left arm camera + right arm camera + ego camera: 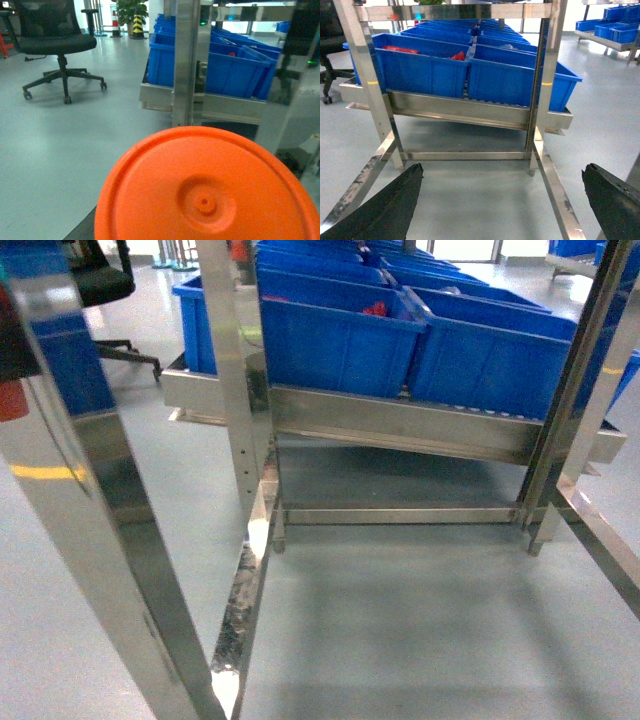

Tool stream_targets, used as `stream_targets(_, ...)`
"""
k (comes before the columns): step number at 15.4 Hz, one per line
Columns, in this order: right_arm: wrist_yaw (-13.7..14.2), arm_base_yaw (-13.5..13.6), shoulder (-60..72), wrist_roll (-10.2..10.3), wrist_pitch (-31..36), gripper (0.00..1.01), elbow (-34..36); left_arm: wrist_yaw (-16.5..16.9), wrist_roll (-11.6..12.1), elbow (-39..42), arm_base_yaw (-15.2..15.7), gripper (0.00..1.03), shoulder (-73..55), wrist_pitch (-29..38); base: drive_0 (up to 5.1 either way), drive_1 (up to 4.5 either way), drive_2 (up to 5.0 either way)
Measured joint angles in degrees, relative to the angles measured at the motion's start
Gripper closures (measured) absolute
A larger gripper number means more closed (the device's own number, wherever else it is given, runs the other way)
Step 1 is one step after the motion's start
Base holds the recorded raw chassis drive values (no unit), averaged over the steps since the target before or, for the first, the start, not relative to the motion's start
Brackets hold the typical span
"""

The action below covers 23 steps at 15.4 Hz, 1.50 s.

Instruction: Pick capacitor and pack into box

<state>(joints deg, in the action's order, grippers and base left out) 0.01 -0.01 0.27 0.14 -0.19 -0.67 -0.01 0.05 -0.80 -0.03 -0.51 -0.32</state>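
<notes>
I cannot pick out the capacitor in any view, and the box is out of view. A big orange round disc (pixel 207 192) with a dimple at its centre fills the lower part of the left wrist view. It hides the left gripper's fingers, and only a dark sliver (pixel 80 229) shows beside it. My right gripper (pixel 502 200) is open, with its two dark fingertips (pixel 395 200) far apart over bare grey floor and nothing between them. Neither gripper appears in the head view.
A stainless steel rack (pixel 400 425) stands ahead, its sloped shelf carrying rows of blue bins (pixel 340 340); some hold red items (pixel 400 49). Steel uprights (pixel 235 380) and low floor rails (pixel 555 185) frame the space. A black office chair (pixel 55 40) stands to the left.
</notes>
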Motion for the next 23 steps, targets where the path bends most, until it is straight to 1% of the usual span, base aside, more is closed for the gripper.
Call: stream_targets(23,-0.02,0.00,0.00,0.00,-0.09,0.03,0.00,-0.04,0.00,0.00,0.00,0.60,0.00,0.00,-5.0,2.45,2.4)
